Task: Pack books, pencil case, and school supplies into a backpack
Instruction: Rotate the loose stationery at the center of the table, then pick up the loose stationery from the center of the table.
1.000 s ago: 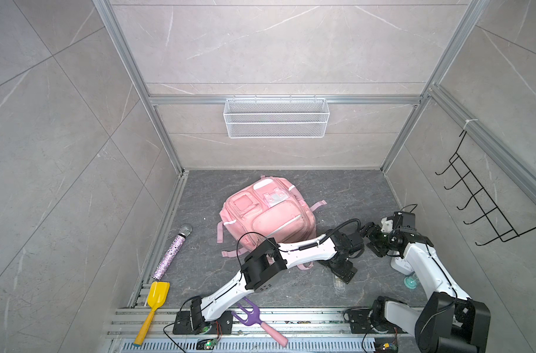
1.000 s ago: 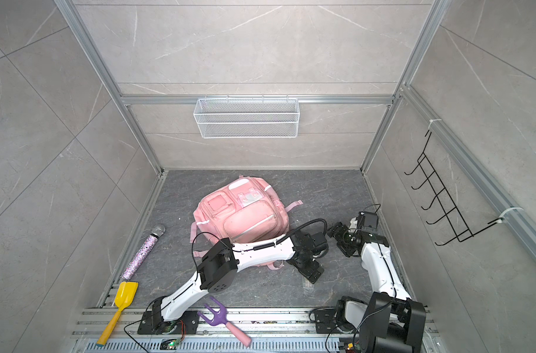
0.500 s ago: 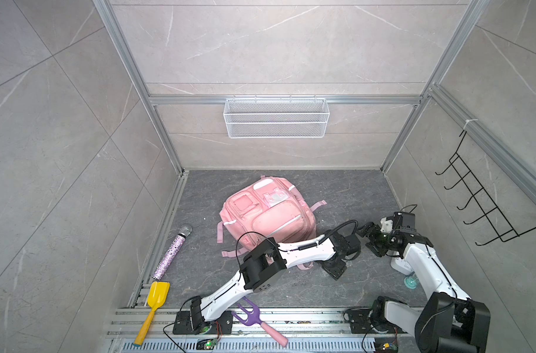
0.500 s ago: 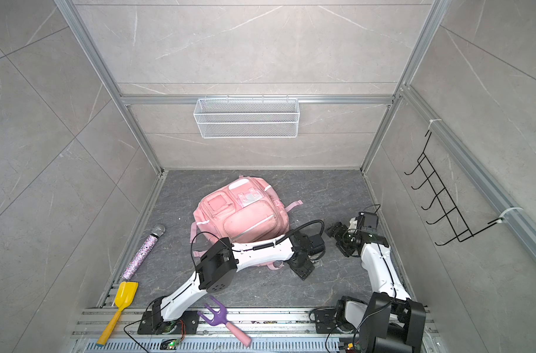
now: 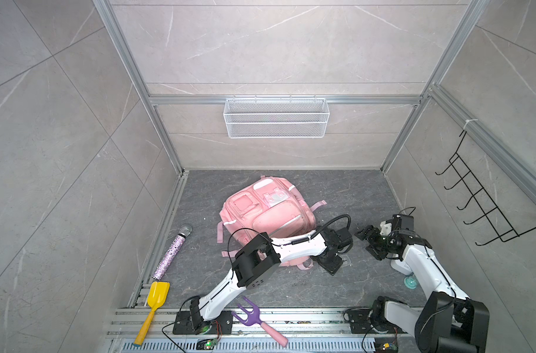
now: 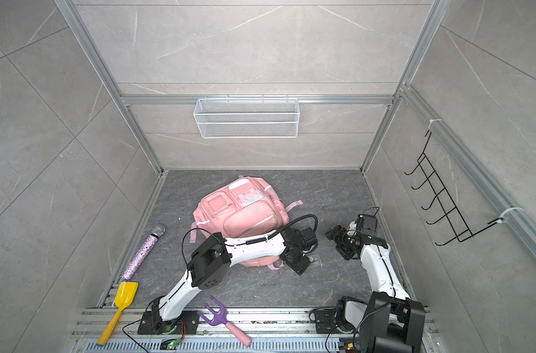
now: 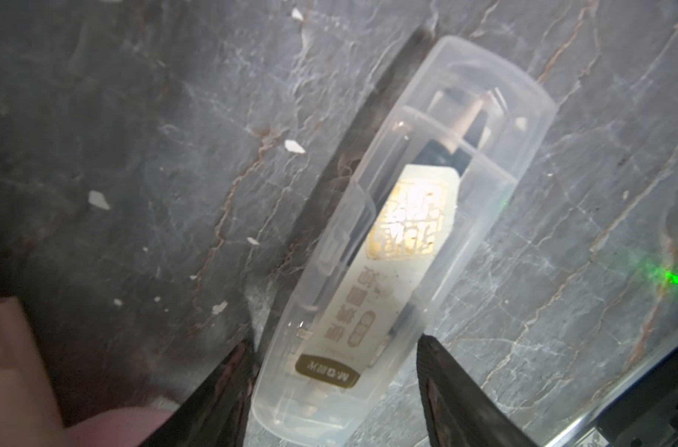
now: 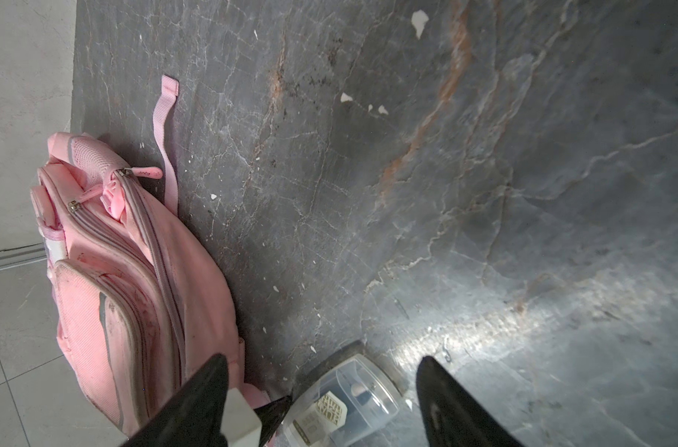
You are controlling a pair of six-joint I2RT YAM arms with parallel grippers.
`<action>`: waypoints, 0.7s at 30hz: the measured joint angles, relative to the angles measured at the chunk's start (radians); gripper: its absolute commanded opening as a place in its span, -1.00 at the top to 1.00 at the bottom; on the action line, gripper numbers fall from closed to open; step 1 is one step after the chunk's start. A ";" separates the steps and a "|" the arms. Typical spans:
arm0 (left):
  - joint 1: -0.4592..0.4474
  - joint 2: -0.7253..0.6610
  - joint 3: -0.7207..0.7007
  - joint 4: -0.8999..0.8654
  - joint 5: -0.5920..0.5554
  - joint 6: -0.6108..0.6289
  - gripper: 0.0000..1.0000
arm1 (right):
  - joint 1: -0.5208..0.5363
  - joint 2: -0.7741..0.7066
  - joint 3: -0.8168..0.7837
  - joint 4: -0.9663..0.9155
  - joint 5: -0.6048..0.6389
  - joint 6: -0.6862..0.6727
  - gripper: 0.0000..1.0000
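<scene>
The pink backpack lies on the dark floor in both top views, its zips drawn. Just off its near right corner lies the pencil case, clear plastic with a whitish printed insert, flat on the floor. My left gripper is down over it, open; one finger sits against the case's edge and a gap shows at the other. The right gripper hovers open to the right, and its wrist view shows the case and the backpack. The books are out of view.
A glitter microphone and a yellow shovel lie along the left rail. A purple fork rests on the front rail. A white device sits by the right arm. A wire basket and hook rack hang on the walls.
The left gripper has shifted slightly towards the backpack and its jaws have narrowed around the case. The right arm has barely moved.
</scene>
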 measured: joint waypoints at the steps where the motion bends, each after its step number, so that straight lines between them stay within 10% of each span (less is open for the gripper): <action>1: 0.000 0.000 0.000 0.003 0.003 0.006 -0.37 | 0.000 0.000 0.000 0.000 0.000 0.000 -0.57; 21: -0.064 0.001 -0.009 -0.013 -0.192 0.106 -0.15 | -0.003 0.001 0.000 0.000 0.010 0.000 -0.57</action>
